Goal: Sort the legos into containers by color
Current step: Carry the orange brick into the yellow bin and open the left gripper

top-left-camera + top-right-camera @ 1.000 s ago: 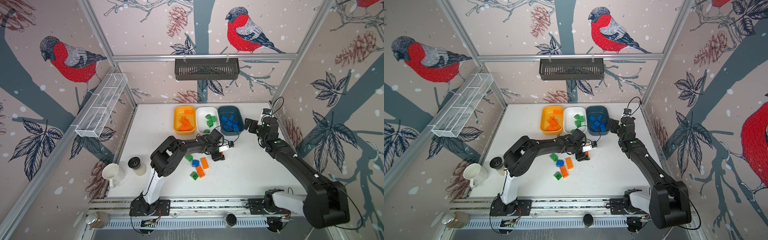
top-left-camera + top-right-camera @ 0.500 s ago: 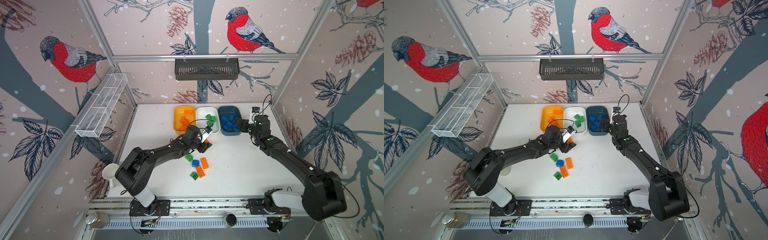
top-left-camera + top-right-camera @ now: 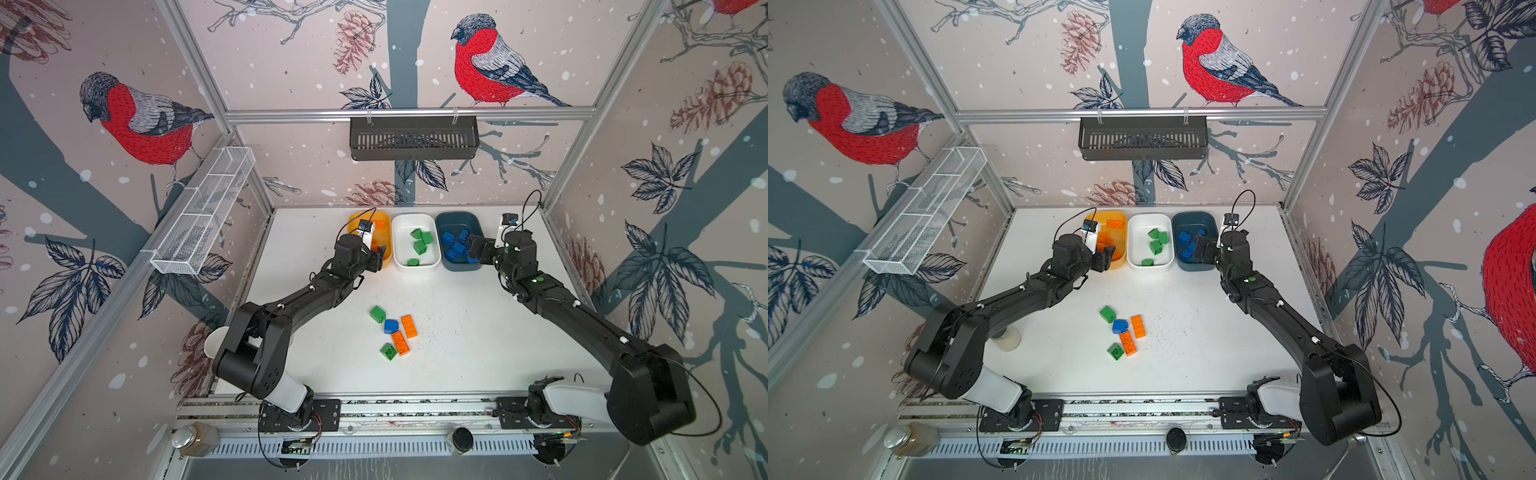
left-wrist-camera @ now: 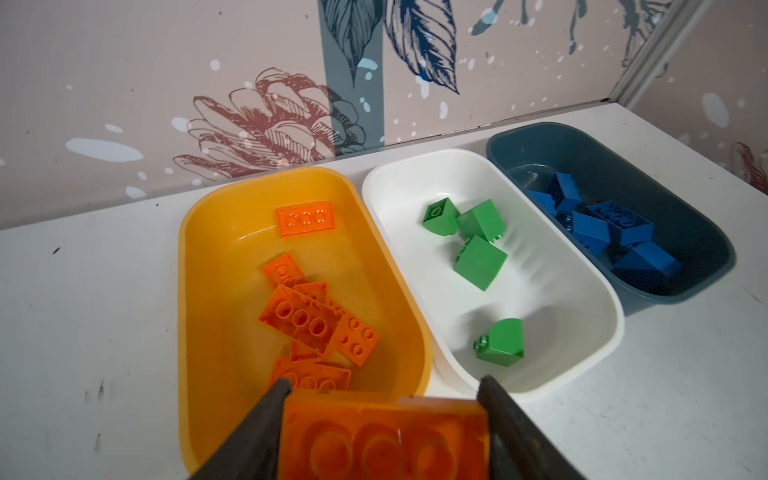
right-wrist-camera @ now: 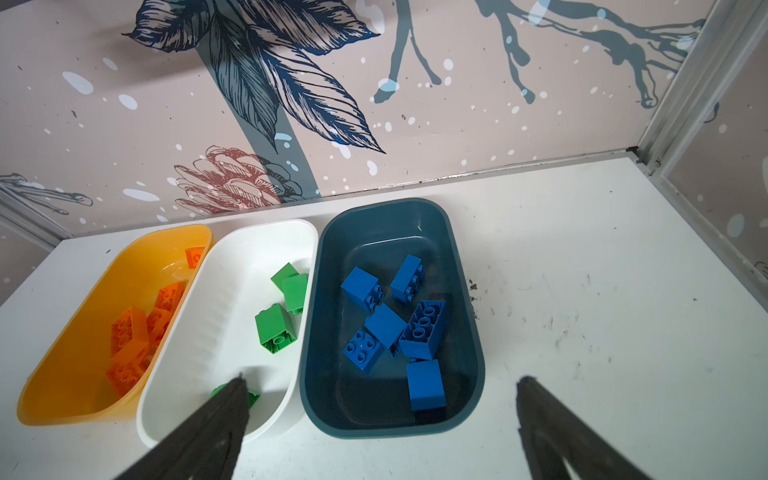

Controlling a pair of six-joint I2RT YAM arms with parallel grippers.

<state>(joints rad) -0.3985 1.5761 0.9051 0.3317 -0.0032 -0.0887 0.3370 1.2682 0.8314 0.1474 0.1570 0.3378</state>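
The left arm point(image 3: 307, 299) and right arm point(image 3: 582, 318) are matte black and boxy-jointed, with white base links point(image 3: 291, 395), small green dots point(image 3: 538, 279) and thin black looping cables point(image 3: 534, 199), and the left gripper point(image 4: 383, 381) and right gripper point(image 5: 382, 379) have dark, tapered fingers point(image 5: 199, 432).

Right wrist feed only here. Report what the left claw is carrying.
Observer: The left claw is shut on a long orange brick.
Operator: Give me its position.
Observer: In both top views it hangs over the near end of the yellow-orange tub; the brick is not yet released.
Operator: List what is still unsorted.
Observer: Five loose bricks lie together on the table, nearer the arm bases than the tubs: two green bricks, a blue brick and two orange bricks.
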